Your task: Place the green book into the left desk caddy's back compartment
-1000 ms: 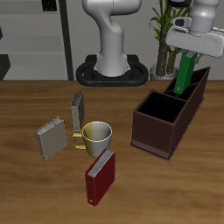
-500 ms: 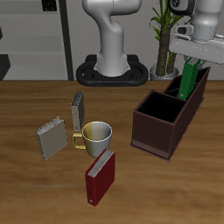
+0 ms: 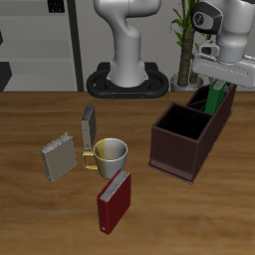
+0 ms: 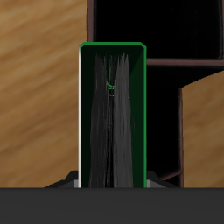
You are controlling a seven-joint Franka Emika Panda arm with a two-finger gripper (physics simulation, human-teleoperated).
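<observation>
The green book (image 3: 215, 98) stands tilted inside the back compartment (image 3: 228, 107) of the desk caddy (image 3: 177, 159), a dark maroon box with a black interior. Only the book's upper part shows above the rim. My gripper (image 3: 221, 84) is right above the compartment and shut on the book's top end. In the wrist view the green book (image 4: 112, 114) points down, end-on, into the caddy's black interior (image 4: 175, 31), beside a partition (image 4: 182, 62). The caddy's large square section (image 3: 183, 122) lies nearer the table's front edge and holds nothing.
A white mug (image 3: 111, 152) stands mid-table. A dark red book (image 3: 114, 199) lies nearer the front edge. Two grey books (image 3: 59, 154) (image 3: 88, 125) stand beside the mug. A potted plant (image 3: 186, 45) and the robot's base (image 3: 125, 78) are behind the caddy.
My gripper has come down with the green book, and the book has sunk deeper into the back compartment. Nothing else has moved.
</observation>
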